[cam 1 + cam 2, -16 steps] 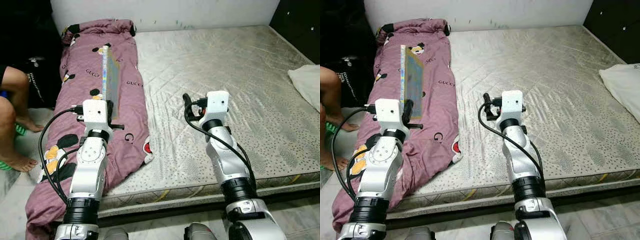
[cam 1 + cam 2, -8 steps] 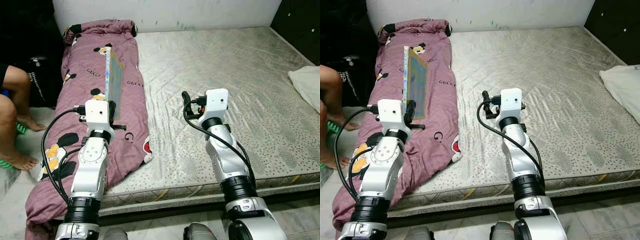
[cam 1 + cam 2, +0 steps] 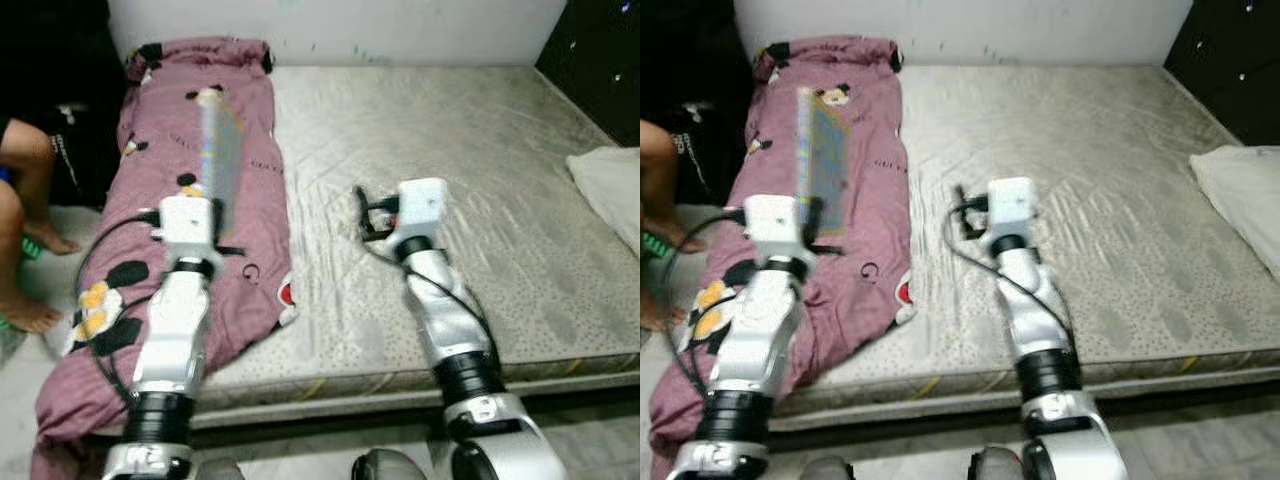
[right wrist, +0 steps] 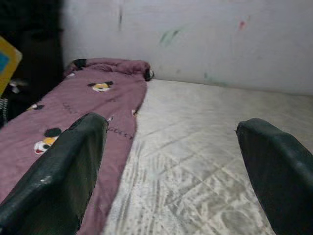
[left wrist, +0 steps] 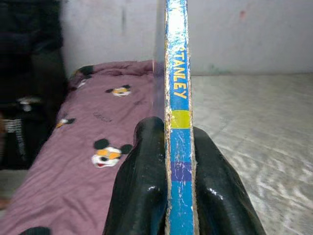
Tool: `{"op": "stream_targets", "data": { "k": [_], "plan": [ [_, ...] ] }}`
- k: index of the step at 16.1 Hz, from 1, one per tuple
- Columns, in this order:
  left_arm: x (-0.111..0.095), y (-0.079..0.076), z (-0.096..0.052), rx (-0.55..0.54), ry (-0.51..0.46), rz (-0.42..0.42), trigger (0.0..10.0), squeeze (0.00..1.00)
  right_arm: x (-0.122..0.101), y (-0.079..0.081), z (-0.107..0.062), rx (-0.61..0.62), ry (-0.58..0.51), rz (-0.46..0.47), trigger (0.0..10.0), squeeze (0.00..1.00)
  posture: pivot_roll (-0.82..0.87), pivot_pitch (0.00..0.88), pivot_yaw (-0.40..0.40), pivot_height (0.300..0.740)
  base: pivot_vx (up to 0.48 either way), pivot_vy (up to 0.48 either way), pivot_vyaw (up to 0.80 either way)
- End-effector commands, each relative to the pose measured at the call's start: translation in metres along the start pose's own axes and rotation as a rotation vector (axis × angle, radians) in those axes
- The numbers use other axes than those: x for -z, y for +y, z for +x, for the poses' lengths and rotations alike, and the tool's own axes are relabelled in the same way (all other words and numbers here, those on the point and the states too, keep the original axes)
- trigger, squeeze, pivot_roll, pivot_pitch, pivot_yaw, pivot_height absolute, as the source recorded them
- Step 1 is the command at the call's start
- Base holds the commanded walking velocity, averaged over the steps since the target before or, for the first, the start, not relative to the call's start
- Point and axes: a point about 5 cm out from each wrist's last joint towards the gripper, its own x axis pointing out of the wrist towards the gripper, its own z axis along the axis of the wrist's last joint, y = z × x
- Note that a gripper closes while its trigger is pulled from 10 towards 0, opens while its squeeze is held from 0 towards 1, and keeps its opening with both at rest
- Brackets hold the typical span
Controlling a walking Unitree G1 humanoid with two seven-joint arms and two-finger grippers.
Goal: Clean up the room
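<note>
Our head camera is swinging slightly and blurring the scene since a second ago, while both arms are staying much as they were, so we are judging this as our own body shifting rather than anything on the bed moving. We are holding a thin, flat book [image 5: 179, 88] upright in our left gripper [image 5: 179, 161], its two black fingers clamped on either side of the blue spine lettered "STANLEY", and the book is standing on edge above the purple cartoon-print blanket [image 3: 160, 130] that is lying along the left side of the bare mattress [image 3: 480, 150]. Our right gripper [image 4: 171, 161] is hovering over the mattress with its fingers spread wide and holding nothing. A white pillow [image 3: 1240, 190] is resting at the far right edge of the bed, and a person's bare legs [image 3: 20, 200] are showing beside the blanket on our left. We are judging the step in hand as carrying the picked-up book off the bed; the next move is calling for a steady clamp and a turn toward wherever books are being kept, which we cannot make out from here.
</note>
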Motion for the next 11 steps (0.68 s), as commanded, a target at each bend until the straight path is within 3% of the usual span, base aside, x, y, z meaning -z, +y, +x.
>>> {"op": "stream_targets", "data": {
  "k": [1, 11],
  "plan": [
    [-0.0113, -0.0095, 0.0040, 0.027, -0.053, -0.010, 10.0, 0.00, -0.0020, -0.0110, 0.0010, 0.025, -0.007, -0.018, 10.0, 0.00, -0.07, 0.000, -0.004, 0.740, 0.000, -0.322, 0.00],
    [-0.0104, -0.0107, 0.0038, 0.020, -0.051, -0.025, 10.0, 0.00, -0.0010, -0.0100, 0.0012, 0.009, -0.005, -0.035, 10.0, 0.00, -0.08, 0.000, -0.011, 0.740, 0.000, -0.339, 0.00]
  ]
}}
